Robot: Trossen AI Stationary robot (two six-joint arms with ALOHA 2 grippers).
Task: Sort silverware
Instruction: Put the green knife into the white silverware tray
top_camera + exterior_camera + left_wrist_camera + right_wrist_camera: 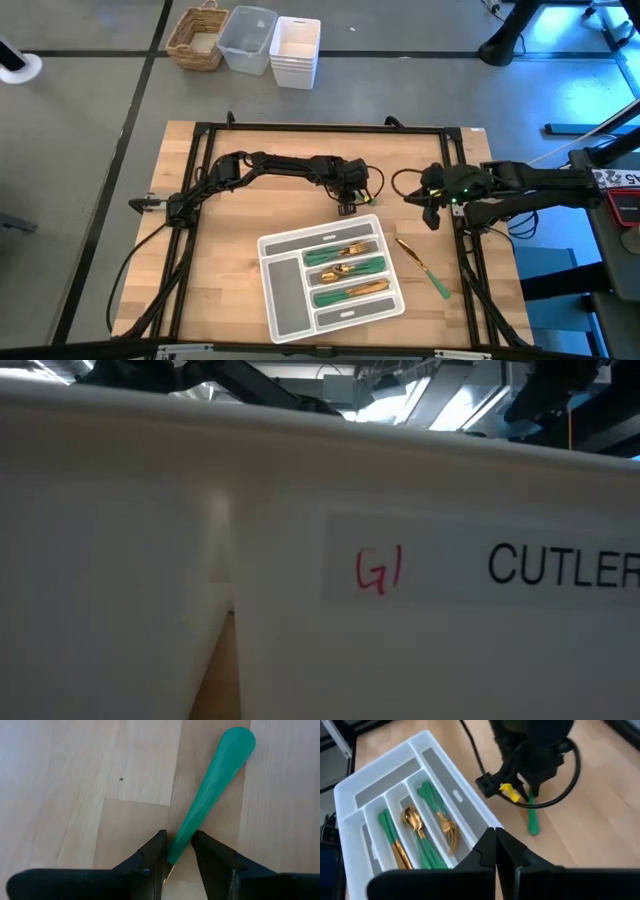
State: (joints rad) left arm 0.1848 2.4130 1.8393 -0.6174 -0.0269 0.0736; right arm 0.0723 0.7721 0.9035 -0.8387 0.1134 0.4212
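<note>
My left gripper [348, 200] is down at the table just beyond the far edge of the grey compartmented tray [285, 300], part open around one piece of silverware with a green handle [215, 780]. That handle also shows below the gripper in the right wrist view [533, 820]. Several gold-and-green pieces lie in the tray's long compartments [345, 270], among them a spoon [412, 820] and a fork [447, 832]. One more piece [422, 265] lies flat on the table to the right of the tray. My right gripper [432, 215] is shut and empty above the table, to the right of the tray's far corner. My left gripper is about to pinch the green handle's thin end [176, 851], next to the gold neck, between its two fingers [155, 851]. The fingers point down from above. The handle is between them, its broad free end [237, 740] pointing away from them; whether that end touches the table I cannot tell.
The tray's white wall [300, 560] with a label fills the low view. A wicker basket [198, 38] and two white bins [295, 50] stand on the floor beyond the table. Bare wood lies left of the tray [220, 250].
</note>
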